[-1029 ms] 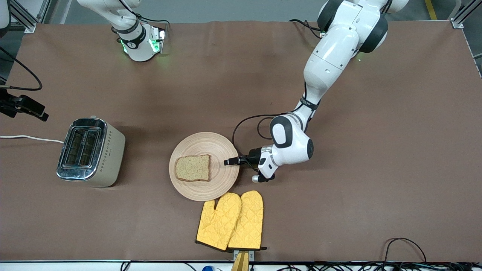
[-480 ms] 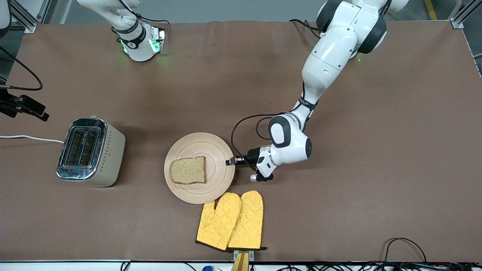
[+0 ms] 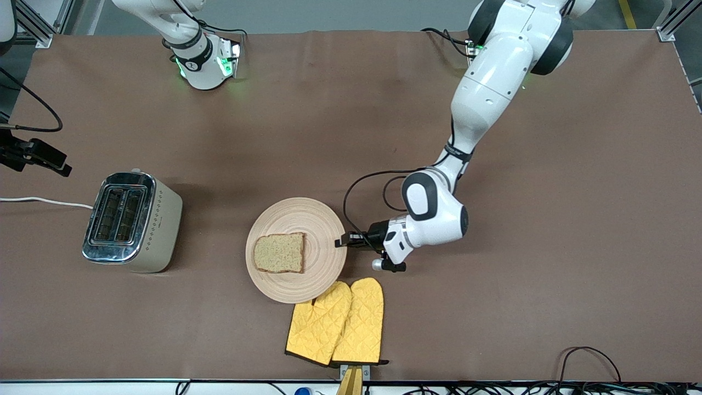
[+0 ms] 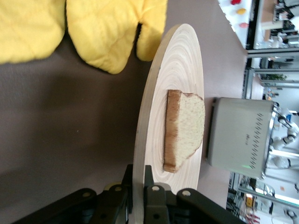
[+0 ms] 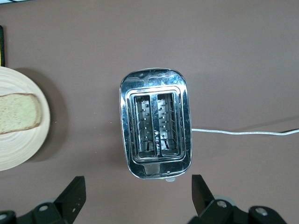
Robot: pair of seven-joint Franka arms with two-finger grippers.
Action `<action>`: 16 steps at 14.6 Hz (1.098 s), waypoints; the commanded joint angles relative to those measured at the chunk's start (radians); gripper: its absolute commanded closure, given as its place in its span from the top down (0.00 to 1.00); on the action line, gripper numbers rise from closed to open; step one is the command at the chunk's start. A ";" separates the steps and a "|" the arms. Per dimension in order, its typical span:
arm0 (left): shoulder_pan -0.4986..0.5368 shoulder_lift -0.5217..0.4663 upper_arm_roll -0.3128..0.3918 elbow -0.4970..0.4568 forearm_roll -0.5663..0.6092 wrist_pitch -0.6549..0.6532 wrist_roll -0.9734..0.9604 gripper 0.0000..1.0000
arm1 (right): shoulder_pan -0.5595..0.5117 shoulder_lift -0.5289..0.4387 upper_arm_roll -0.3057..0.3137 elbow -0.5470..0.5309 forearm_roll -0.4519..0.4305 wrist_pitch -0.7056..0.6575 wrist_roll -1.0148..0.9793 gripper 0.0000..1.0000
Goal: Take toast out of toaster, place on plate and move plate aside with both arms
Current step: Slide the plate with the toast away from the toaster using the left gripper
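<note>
The round pale wooden plate [image 3: 315,219] is held up over mid-table with the toast [image 3: 279,252] on it, toward the toaster's side of its middle. My left gripper [image 3: 343,241] is shut on the plate's rim at the left arm's end; in the left wrist view [image 4: 138,175] one finger sits above the rim and one below it. The plate [image 4: 182,60] and toast [image 4: 184,128] show there too. My right gripper [image 5: 138,193] is open and empty, high over the table by the toaster [image 5: 156,123]; its fingers show at the left edge of the front view.
The steel toaster [image 3: 131,222] stands toward the right arm's end, its white cord [image 3: 44,201] running off the table. Two yellow oven mitts [image 3: 337,323] lie nearer the camera than the plate, its rim hiding part of one in the front view.
The left gripper moved the plate with the toast toward the toaster, then back toward the left arm's end and nearer the camera, up to the mitts. The right arm has not moved.
</note>
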 commanded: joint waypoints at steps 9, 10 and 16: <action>0.515 -0.160 -0.009 -0.217 0.187 -0.613 0.280 0.00 | -0.008 -0.015 0.010 -0.022 -0.017 0.002 -0.008 1.00; 0.581 -0.156 -0.007 -0.212 0.211 -0.656 0.280 0.00 | -0.008 -0.015 0.010 -0.021 -0.017 0.002 -0.008 1.00; 0.822 -0.139 -0.007 -0.211 0.400 -0.671 0.385 0.00 | -0.008 -0.015 0.010 -0.022 -0.017 0.002 -0.008 1.00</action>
